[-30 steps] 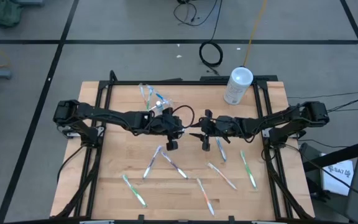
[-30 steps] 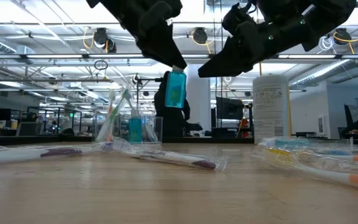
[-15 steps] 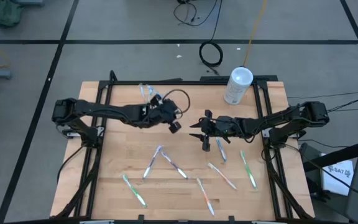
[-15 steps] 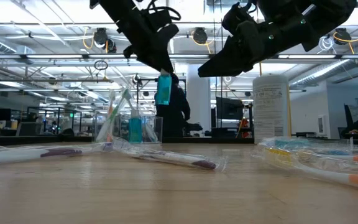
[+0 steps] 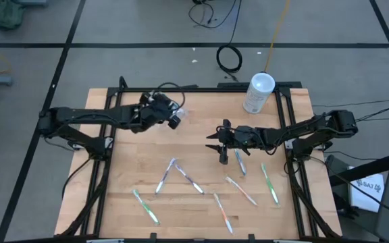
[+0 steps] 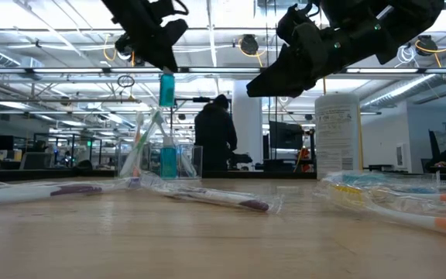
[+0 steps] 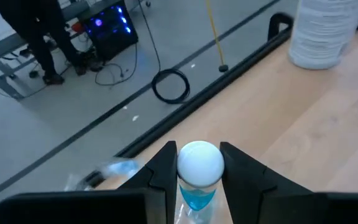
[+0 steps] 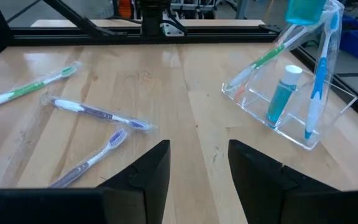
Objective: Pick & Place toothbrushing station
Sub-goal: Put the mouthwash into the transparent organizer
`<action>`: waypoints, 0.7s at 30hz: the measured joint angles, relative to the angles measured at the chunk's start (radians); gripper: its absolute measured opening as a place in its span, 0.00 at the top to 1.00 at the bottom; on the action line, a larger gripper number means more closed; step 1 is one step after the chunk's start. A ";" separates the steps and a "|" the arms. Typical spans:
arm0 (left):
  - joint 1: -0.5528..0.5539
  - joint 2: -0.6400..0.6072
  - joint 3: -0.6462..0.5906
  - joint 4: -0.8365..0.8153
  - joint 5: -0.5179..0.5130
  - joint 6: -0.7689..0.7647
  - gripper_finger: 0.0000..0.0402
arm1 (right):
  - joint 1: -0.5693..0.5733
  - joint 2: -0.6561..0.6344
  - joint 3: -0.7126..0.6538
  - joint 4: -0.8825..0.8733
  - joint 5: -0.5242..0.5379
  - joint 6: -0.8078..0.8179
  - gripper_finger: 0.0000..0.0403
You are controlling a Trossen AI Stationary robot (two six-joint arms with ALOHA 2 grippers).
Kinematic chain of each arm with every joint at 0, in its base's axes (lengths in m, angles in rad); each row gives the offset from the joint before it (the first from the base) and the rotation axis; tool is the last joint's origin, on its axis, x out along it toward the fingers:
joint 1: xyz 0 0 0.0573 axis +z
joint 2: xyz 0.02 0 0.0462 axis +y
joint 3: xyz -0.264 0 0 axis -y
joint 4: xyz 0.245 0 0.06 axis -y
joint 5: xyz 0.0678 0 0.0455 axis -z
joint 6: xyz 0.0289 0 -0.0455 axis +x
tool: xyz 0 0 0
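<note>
My left gripper (image 5: pixel 173 120) is shut on a small teal tube (image 6: pixel 166 91) with a white cap. It holds the tube in the air over a clear plastic container (image 8: pixel 291 102) at the table's far left. A second tube (image 8: pixel 283 93), a green toothbrush and a blue toothbrush lean inside the container. My right gripper (image 5: pixel 211 142) hangs open over the table's middle, holding nothing. Several pastel toothbrushes (image 5: pixel 189 177) lie flat on the near half of the table. My left gripper pinches the tube between its two fingers (image 7: pixel 164 169) at the capped end (image 7: pixel 199 163). The fingers slant down from the table's left side. The teal body (image 6: pixel 166 93) hangs straight down below them, clear of the table and above the container.
A tall whitish canister (image 5: pixel 258 93) stands at the table's far right edge. More toothbrushes (image 5: pixel 270 182) lie under and near my right arm. A black frame rail runs along the far edge (image 7: pixel 229 62). People and desks show in the room beyond.
My left gripper has carried the tube from the table's middle up and toward the far left, over the clear container. Its wrist has rolled on the way. The tube has stayed hanging below the fingers.
</note>
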 joint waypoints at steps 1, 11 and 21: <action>0.000 -0.012 -0.021 0.023 0.000 0.000 0.77 | 0.000 0.000 0.000 0.000 0.000 0.000 0.61; 0.067 -0.066 -0.305 0.378 0.013 -0.003 0.77 | 0.000 0.000 0.000 0.018 0.000 -0.007 0.61; 0.128 -0.062 -0.388 0.441 0.022 -0.061 0.77 | 0.000 0.000 0.000 0.023 0.000 -0.039 0.61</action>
